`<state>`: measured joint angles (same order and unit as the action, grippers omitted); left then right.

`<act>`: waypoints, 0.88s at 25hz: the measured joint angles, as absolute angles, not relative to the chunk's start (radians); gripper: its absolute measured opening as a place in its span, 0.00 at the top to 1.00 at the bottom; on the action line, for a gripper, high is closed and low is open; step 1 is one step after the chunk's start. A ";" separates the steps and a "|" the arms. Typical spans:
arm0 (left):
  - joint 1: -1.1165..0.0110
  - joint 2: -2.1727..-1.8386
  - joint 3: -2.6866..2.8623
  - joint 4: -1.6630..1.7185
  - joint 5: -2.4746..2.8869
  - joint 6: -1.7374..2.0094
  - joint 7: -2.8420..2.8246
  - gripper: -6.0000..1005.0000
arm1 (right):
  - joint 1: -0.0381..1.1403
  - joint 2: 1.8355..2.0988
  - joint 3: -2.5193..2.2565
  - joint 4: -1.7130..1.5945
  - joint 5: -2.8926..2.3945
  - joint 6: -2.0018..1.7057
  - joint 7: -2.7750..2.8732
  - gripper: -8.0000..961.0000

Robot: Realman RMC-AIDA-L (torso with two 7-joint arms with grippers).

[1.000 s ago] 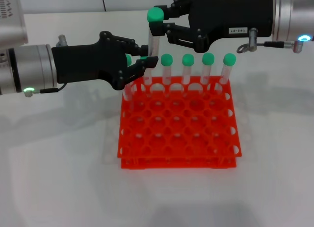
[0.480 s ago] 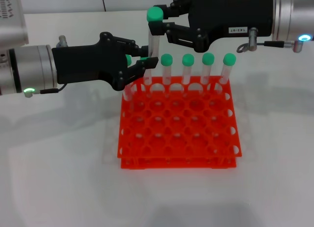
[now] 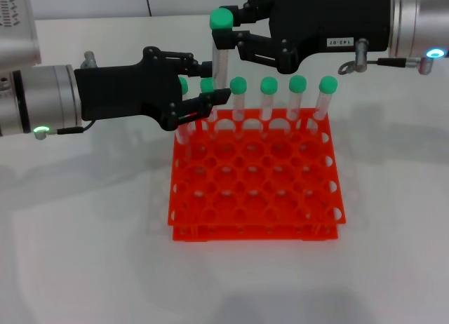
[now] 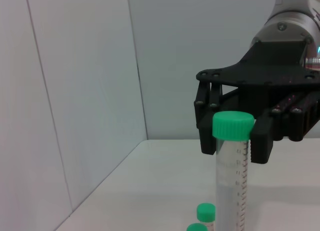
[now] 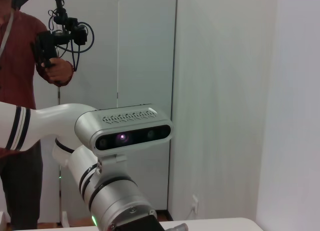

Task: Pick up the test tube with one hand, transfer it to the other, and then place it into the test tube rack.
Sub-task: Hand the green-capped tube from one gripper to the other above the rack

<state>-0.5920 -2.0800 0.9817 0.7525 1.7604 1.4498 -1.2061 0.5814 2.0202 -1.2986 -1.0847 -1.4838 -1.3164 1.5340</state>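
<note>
One red-orange rack (image 3: pixel 256 177) stood on one white worktop (image 3: pixel 84 254), below the two black pincers, left (image 3: pixel 203 99) and right (image 3: pixel 228 40). Seven green-capped tubes were counted: one (image 3: pixel 222 43) in the right pincer, two (image 3: pixel 184 92) behind the left pincer's fingers, and four (image 3: pixel 297 96) in the rack's far row below the right pincer.

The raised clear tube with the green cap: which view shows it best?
The left wrist view: the raised clear tube with the green cap stands large in it, markings readable, cap by the right pincer. The head view shows it smaller and partly hidden; the right wrist view misses it.
</note>
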 joint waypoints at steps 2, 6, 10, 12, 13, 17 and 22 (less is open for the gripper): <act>-0.592 -2.080 0.982 0.753 1.759 1.452 -1.207 0.65 | 0.581 2.020 -1.299 -1.085 -1.484 -1.316 1.534 0.73; -0.579 -2.080 0.979 0.756 1.748 1.454 -1.215 0.56 | 0.581 2.020 -1.299 -1.085 -1.485 -1.316 1.534 0.73; -0.577 -2.080 0.979 0.759 1.746 1.456 -1.232 0.48 | 0.580 2.020 -1.299 -1.086 -1.485 -1.316 1.534 0.73; -0.568 -2.080 0.978 0.775 1.744 1.458 -1.240 0.41 | 0.577 2.020 -1.299 -1.086 -1.485 -1.316 1.534 0.73; -0.559 -2.080 0.979 0.788 1.743 1.459 -1.243 0.36 | 0.576 2.020 -1.299 -1.086 -1.485 -1.316 1.534 0.73; -0.516 -2.081 0.981 0.852 1.734 1.469 -1.265 0.19 | 0.576 2.020 -1.303 -1.086 -1.482 -1.316 1.534 0.73; -0.456 -2.081 0.979 0.944 1.732 1.489 -1.328 0.11 | 0.574 2.019 -1.308 -1.081 -1.464 -1.316 1.534 0.73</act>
<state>-0.4559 -2.0805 0.9791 0.9444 1.7320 1.4889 -1.3280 0.5739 2.0192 -1.3079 -1.0809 -1.4640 -1.3162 1.5340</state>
